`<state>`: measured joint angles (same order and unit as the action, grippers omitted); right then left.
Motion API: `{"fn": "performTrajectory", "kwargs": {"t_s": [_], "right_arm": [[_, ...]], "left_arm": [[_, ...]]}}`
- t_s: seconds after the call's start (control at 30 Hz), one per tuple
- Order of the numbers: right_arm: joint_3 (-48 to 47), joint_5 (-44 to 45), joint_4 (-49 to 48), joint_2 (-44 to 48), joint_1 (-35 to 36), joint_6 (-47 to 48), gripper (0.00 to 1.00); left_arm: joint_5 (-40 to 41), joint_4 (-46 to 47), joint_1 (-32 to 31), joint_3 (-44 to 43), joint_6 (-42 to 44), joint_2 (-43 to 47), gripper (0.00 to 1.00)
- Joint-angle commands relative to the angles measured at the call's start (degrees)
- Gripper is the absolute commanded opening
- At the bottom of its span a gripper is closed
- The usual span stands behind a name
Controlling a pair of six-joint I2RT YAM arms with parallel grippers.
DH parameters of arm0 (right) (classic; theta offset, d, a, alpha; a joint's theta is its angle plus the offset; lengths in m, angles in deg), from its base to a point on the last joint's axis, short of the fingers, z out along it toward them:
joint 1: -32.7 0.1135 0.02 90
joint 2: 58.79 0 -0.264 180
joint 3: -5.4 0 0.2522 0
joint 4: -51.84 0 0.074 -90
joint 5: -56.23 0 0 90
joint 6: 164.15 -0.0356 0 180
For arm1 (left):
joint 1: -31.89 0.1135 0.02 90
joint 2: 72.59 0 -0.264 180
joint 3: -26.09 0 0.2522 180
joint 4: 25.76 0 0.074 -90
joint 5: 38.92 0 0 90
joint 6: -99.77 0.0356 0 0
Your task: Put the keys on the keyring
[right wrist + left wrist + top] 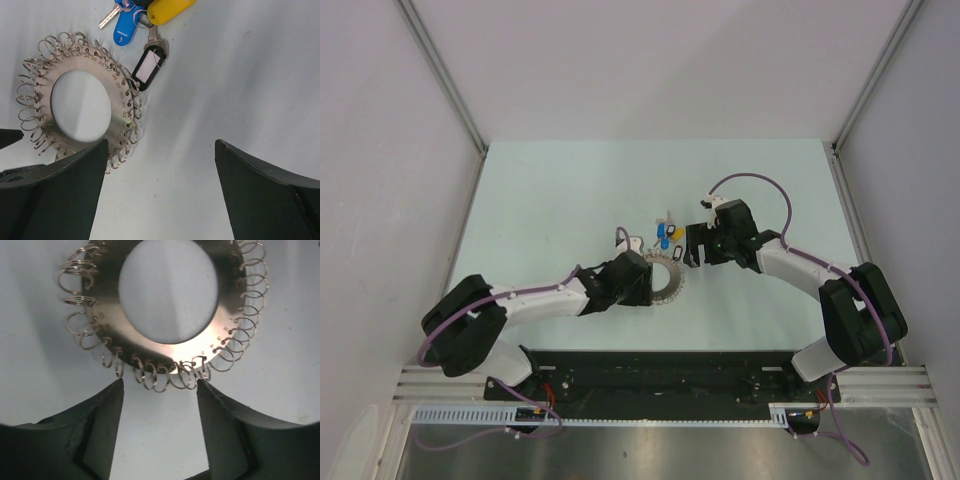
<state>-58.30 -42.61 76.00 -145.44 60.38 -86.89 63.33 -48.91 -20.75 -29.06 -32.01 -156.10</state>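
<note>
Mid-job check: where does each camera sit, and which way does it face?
Top external: above, behind the bases, looking down at the table; both arms show.
Left wrist: on the left arm, looking down past the left gripper at the keyring.
Right wrist: on the right arm, looking down past the right gripper at the keyring and keys.
Shared: all three show the keyring.

The pale green desk (550, 200) carries 2 things near its middle. A silvery ring (677, 283) with an open centre and a rim of small wire loops lies flat. Just beyond it lies a bunch of keys (666, 236) with 2 blue tags (125, 27), 1 yellow tag (167, 9) and 2 black-rimmed oval tags (148, 67). One oval tag touches the ring's loops.
</note>
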Motion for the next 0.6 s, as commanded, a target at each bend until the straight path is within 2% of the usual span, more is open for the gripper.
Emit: {"fn": "performTrajectory", "kwargs": {"t_s": [0.0,0.23,0.27,0.47,0.57], "right_arm": [[0.0,0.3,-1.9,1.1,0.4,1.1,0.91],[0.0,0.4,-1.9,1.2,0.4,1.0,0.9],[-0.1,0.5,-1.8,1.2,0.4,1.0,0.9],[0.0,0.8,-1.7,1.3,0.4,1.2,0.9],[0.0,0.8,-1.8,1.3,0.4,1.1,0.9]], "left_arm": [[6.9,-3.8,-0.4,-1.8,1.3,3.3,0.61],[8.8,-3.2,-0.3,-0.4,0.8,3.5,0.43],[8.8,-2.8,-0.2,-0.3,0.8,3.2,0.37],[8.3,-1.5,-0.3,-0.5,0.6,0.7,0.27],[9.0,-1.4,-0.2,-0.8,0.6,0.3,0.25]]}}
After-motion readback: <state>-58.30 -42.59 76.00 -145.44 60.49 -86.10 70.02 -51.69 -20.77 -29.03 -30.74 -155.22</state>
